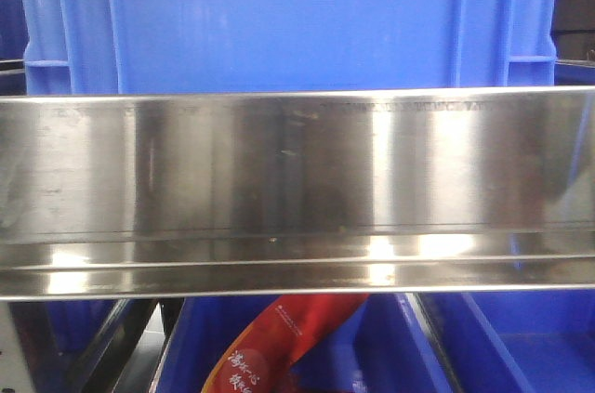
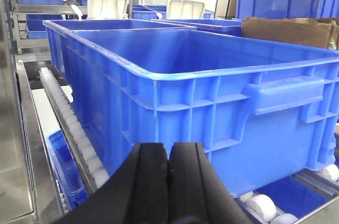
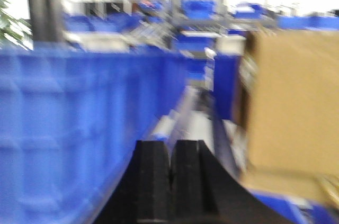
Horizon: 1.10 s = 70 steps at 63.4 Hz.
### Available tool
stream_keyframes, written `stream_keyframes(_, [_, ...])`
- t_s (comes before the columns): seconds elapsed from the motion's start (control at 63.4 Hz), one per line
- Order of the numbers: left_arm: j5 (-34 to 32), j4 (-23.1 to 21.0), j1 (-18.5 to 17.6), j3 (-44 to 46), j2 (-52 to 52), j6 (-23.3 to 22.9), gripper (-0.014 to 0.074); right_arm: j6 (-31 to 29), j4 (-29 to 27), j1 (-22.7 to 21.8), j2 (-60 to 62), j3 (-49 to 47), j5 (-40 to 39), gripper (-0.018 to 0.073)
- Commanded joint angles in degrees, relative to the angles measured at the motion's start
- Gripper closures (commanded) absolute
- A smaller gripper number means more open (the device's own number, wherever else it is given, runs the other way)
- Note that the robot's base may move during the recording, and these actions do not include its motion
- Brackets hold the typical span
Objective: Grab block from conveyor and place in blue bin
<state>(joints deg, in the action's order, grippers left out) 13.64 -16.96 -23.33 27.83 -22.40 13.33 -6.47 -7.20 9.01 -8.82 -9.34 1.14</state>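
Both your black left gripper (image 2: pixel 168 181) and right gripper (image 3: pixel 170 181) have fingers pressed together holding nothing, no block visible, so expect clipping the big blue plastic bin (image 2: pixel 212 102) wall.

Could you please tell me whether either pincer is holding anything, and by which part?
Nothing is held: the left pincer and right pincer are both shut on nothing.
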Motion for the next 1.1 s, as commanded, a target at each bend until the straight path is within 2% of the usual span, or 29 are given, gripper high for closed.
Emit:
stream_keyframes(0.0, [-1.2,-0.6,0.3,0.0,0.3,-0.4,0.0708,0.0,2.2,-1.2,5.1,2.1,3.4,0.0727])
stream_keyframes(0.11, [-1.2,-0.6,0.3,0.0,0.3,-0.4,0.0708,0.3,6.0,-1.3,8.8,5.6,6.0,0.0727])
stream_keyframes(0.268, [-1.3,-0.6,0.3,0.0,0.5,-0.4,0.0708,8.6,8.2,-1.3,8.8,9.3,3.7,0.0727])
stream_keyframes(0.315, [-1.3,-0.6,0.3,0.0,0.5,-0.4,0.0708,8.6,8.2,-1.3,8.8,9.3,1.2,0.0727])
stream_keyframes(0.615, [-1.3,-0.6,0.3,0.0,0.5,-0.4,0.0708,8.3,8.2,-1.3,8.8,9.3,2.7,0.0727])
stream_keyframes(0.757, [-1.3,-0.6,0.3,0.0,0.5,-0.4,0.0708,4.7,8.2,-1.3,8.8,9.3,2.7,0.0727])
stream_keyframes(1.088, [-1.3,-0.6,0.3,0.0,0.5,-0.4,0.0708,4.7,6.4,-1.3,8.8,9.3,2.7,0.0727])
